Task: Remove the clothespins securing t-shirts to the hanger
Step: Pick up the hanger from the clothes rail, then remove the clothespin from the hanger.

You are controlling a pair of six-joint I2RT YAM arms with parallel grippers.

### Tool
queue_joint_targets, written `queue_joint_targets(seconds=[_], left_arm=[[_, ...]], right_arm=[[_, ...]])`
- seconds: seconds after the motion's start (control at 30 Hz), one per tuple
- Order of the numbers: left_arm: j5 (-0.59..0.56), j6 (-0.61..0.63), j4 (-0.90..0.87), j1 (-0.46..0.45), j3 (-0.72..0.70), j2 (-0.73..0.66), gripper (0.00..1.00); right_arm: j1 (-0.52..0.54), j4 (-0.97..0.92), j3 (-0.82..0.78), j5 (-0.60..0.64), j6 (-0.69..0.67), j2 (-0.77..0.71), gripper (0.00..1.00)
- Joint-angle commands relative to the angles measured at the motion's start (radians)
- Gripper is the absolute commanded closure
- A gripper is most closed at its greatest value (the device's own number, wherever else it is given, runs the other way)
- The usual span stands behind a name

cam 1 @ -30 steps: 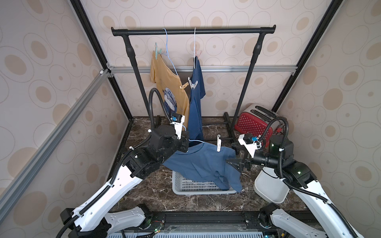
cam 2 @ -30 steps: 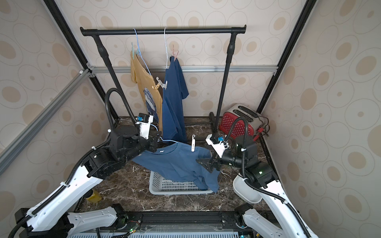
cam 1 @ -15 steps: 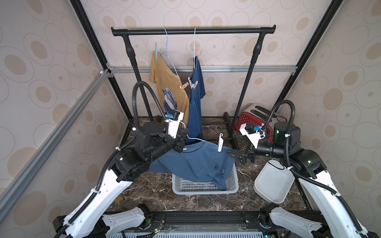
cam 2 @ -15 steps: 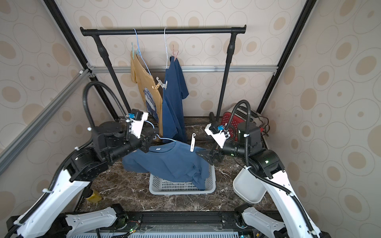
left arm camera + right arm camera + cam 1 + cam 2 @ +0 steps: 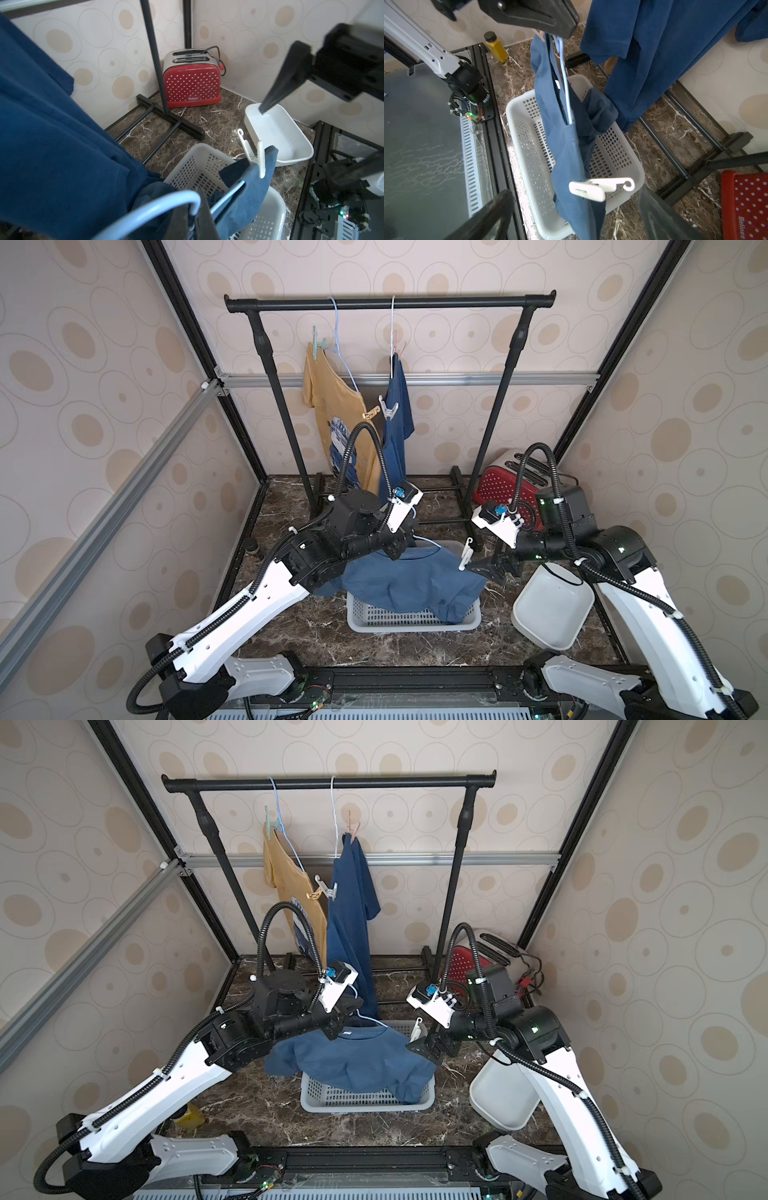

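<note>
One white clothespin [image 5: 602, 187] matters now. It bites the shoulder of the medium blue t-shirt [image 5: 407, 580] at the shirt's 3 o'clock end, above the laundry basket [image 5: 411, 628]. Your left gripper [image 5: 334, 1029] is clamped on the hook of the light-blue hanger [image 5: 564, 83]. Your right gripper [image 5: 482, 568] stands wide and empty, just at the pin's 5 o'clock side.

The risks, as I judge them:
- If you close on the biting half instead of the handles, the pin won't open. Your pull would then drag the shirt off the hanger or twist the hook in the left grip.
- If you squeeze off-centre, the pin may spring away into the basket rather than the white bin [image 5: 552, 610].

In both top views the pin's long axis runs near upright. Its looped handle end points toward 12–1 o'clock and its biting end toward 6–7, in the cloth.
</note>
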Motion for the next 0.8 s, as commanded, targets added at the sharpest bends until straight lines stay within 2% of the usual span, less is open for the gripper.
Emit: queue_joint_targets(seconds=[0.0, 0.1, 0.3, 0.77], left_arm=[[-0.016, 0.13, 0.135, -0.008, -0.057, -0.041, 1.0], [-0.023, 0.179, 0.217, -0.007, -0.122, -0.084, 1.0], [-0.008, 0.245, 0.23, -0.007, -0.149, -0.083, 1.0], [0.028, 0.327, 0.305, -0.007, -0.25, -0.166, 1.0]], right_arm=[[0.007, -0.09, 0.032, 0.04, -0.069, -0.001, 0.03], [0.006, -0.118, 0.021, 0.081, -0.097, -0.001, 0.02], [0.006, -0.16, 0.003, 0.1, -0.13, 0.028, 0.02], [-0.017, -0.208, 0.088, 0.15, -0.16, 0.211, 0.02]])
